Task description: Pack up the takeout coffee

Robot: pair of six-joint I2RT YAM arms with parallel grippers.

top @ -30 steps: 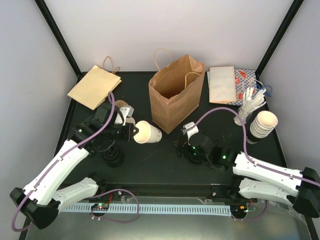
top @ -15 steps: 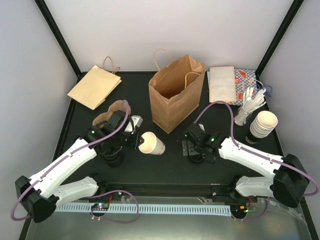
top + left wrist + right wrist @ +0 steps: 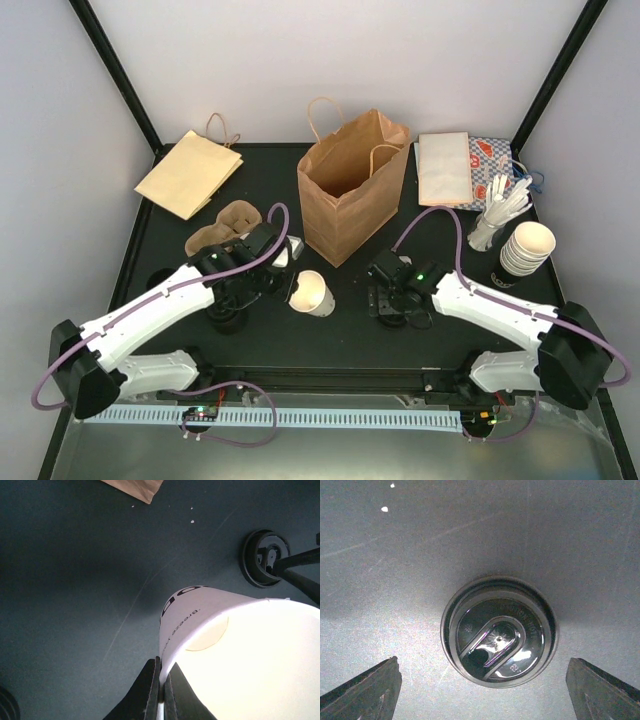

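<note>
**A:** What are the left gripper's [image 3: 160, 672] fingers [image 3: 148, 692] doing?

**B:** They are pressed together on the rim of the takeout coffee [image 3: 200, 625], pinching its wall. The cup hangs tilted near the middle of the table [image 3: 450, 200], just in front of the paper bag [image 3: 350, 190].

**A:** And the right gripper [image 3: 482, 661]?

**B:** Its fingers [image 3: 367, 690] are spread wide on either side of a black lid [image 3: 499, 635] without touching it. The lid lies flat, right of the cup.

Robot lab cell, pale walls [image 3: 350, 60], black frame [image 3: 113, 68]
</note>
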